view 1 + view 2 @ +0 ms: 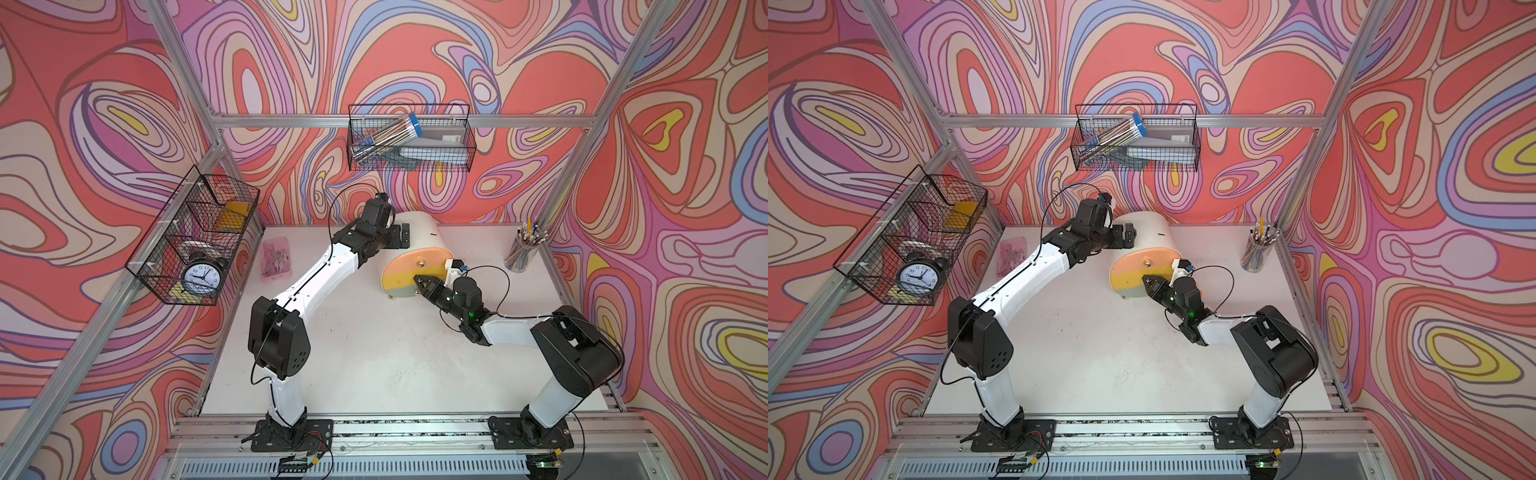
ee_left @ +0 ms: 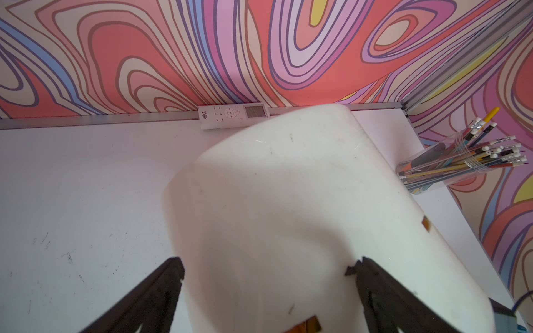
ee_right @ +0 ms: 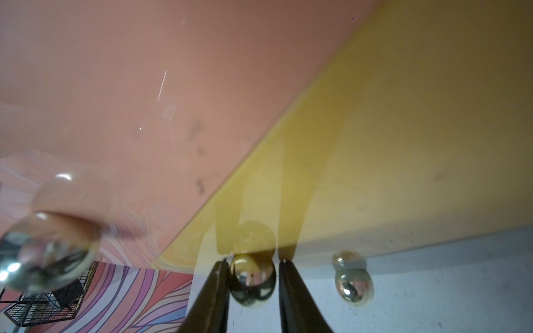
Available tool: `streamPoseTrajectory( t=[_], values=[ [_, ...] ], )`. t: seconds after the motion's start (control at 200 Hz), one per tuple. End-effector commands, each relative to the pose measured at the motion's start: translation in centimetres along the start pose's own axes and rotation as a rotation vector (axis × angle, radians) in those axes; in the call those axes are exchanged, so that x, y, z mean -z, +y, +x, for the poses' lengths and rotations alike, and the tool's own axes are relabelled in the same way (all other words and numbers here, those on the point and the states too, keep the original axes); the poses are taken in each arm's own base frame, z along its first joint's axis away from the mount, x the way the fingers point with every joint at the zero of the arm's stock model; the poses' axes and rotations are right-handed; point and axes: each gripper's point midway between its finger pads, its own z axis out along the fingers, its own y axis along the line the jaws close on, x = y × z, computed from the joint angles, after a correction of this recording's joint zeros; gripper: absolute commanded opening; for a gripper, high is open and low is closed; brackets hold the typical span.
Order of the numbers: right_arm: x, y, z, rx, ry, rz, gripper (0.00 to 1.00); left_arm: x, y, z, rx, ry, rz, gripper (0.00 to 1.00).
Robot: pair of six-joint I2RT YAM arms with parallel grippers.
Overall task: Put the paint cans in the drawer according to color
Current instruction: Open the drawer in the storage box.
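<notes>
The drawer chest [image 1: 415, 237] stands toward the back middle of the worktop [image 1: 374, 353], its arched cream shell behind and its three coloured fronts turned toward the right arm. All three fronts sit flush, so nothing is open yet. No paint cans appear in any view, so where they lie cannot be told.

The step in hand looks like opening the yellow drawer [image 3: 389, 129], the middle one. The right pincer [image 3: 253, 261] is at that drawer's gold knob [image 3: 253, 281]. Its jaws stand narrow on either side of the ball, right up against it, but whether they already clench it cannot be told. The peach front's knob [image 3: 46, 253] shows blurred to one side, and the grey-green front's knob [image 3: 354, 284] to the other.

The left pincer [image 2: 269, 265] is released and spread wide, over the chest's curved shell from the left. It seems placed to steady the chest.

The next move calls for a firm bite on the small glossy knob, which could slip out. It then calls for a straight pull along the drawer's travel, with the left arm bracing so the light chest does not slide or tip.

Farther out, a cup of pencils [image 1: 521, 253] stands in the back right corner and a pink packet [image 1: 275, 259] lies to the left. Neither is in the way.
</notes>
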Motion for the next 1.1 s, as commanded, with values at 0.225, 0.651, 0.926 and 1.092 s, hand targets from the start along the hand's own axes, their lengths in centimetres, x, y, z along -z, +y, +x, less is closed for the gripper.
streamPoseTrajectory(
  t=[0.225, 0.651, 0.926, 1.092],
  values=[
    [0.0, 0.2, -2.0, -0.015, -0.108, -0.005, 0.24, -1.4, 1.4, 5.7, -0.045, 0.19, -0.049, 0.99],
    [2.4, -0.2, -0.2, -0.034, -0.105, 0.044, 0.18, -1.9, 1.6, 6.1, -0.033, 0.199, -0.056, 0.99],
    [5.4, 0.1, 2.1, -0.019, -0.068, 0.09, 0.18, -1.7, 1.7, 6.0, -0.039, 0.197, -0.063, 0.99],
    [7.1, -0.3, 4.0, -0.004, -0.033, 0.125, 0.18, -1.5, 1.8, 5.9, -0.04, 0.195, -0.067, 0.99]
  ],
)
